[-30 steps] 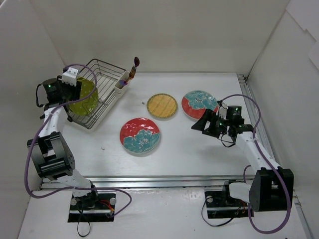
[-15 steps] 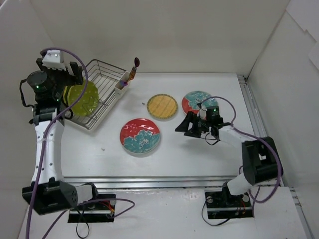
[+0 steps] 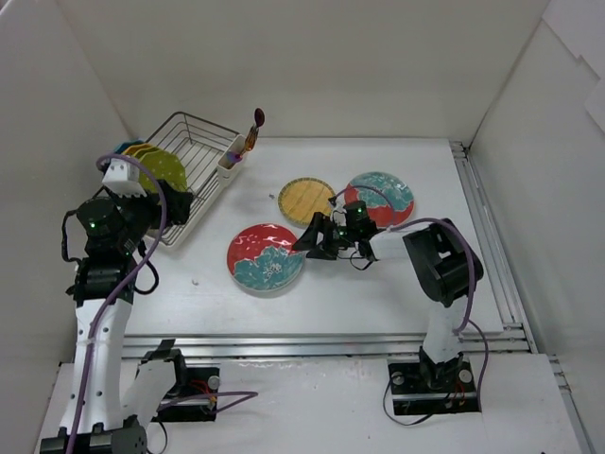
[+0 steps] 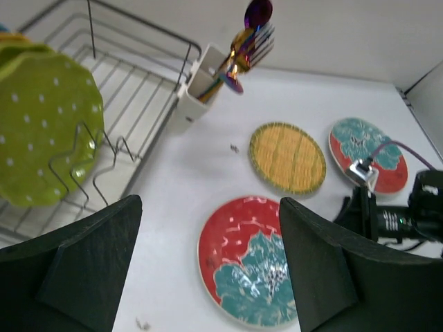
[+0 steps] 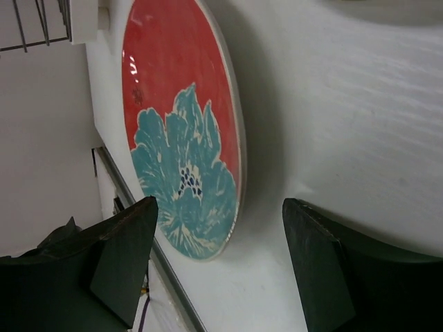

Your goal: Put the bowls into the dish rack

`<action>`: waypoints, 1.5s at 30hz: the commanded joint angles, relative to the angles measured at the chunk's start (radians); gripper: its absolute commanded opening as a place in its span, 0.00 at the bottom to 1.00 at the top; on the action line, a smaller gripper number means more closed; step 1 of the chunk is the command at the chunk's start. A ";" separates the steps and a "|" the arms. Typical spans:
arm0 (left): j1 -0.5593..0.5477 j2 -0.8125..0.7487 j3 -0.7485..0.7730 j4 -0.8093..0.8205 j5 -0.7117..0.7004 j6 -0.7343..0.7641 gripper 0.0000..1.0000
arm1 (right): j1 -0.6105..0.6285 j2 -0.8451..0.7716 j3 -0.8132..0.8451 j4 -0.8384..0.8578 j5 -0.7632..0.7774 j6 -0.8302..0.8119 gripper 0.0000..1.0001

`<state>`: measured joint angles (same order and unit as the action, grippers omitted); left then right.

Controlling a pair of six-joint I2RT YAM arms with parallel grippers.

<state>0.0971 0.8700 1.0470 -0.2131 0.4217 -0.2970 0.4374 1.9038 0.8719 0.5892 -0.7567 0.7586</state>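
Note:
The dish rack (image 3: 203,142) stands at the back left with a dotted green bowl (image 3: 163,171) upright in its slots, orange and blue bowls behind it. My left gripper (image 3: 180,204) hovers open and empty just in front of the rack; in its view the green bowl (image 4: 45,131) sits left. A red-and-teal bowl (image 3: 266,257) lies flat mid-table. My right gripper (image 3: 302,244) is open, low at that bowl's right rim; the bowl (image 5: 183,138) sits left of centre in its view, touching neither finger. A tan woven bowl (image 3: 307,201) and a second red-and-teal bowl (image 3: 386,196) lie behind.
A white utensil cup (image 3: 230,159) holding cutlery sits on the rack's right corner. White walls close in the left, back and right sides. A metal rail (image 3: 312,345) runs along the table's near edge.
The left gripper let go of the green bowl in the rack, opened, and drew back toward the near side. The right arm swept left from the far red-and-teal bowl to the near one.

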 commanded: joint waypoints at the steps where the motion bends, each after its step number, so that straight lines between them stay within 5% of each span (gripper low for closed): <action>1: -0.008 -0.060 -0.034 -0.058 0.006 -0.039 0.75 | 0.043 0.085 0.048 0.075 0.034 0.047 0.70; 11: -0.017 -0.092 -0.143 -0.061 0.019 -0.093 0.76 | 0.100 0.236 0.144 0.101 0.036 0.113 0.59; 14: -0.017 -0.092 -0.142 -0.069 0.008 -0.106 0.77 | 0.106 0.255 0.150 0.101 0.042 0.114 0.47; 20: -0.017 -0.046 -0.119 -0.095 0.040 -0.151 0.78 | 0.098 0.236 0.116 0.104 0.053 0.096 0.01; 27: -0.017 -0.032 -0.163 -0.005 0.264 -0.209 0.74 | 0.026 0.058 0.003 0.106 0.010 0.073 0.00; 45: -0.279 0.115 -0.326 0.205 0.143 -0.390 0.75 | -0.127 -0.363 -0.117 0.103 -0.158 0.099 0.00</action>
<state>-0.1444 0.9562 0.6888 -0.1268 0.5945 -0.6441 0.3222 1.6802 0.7261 0.5514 -0.7746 0.8101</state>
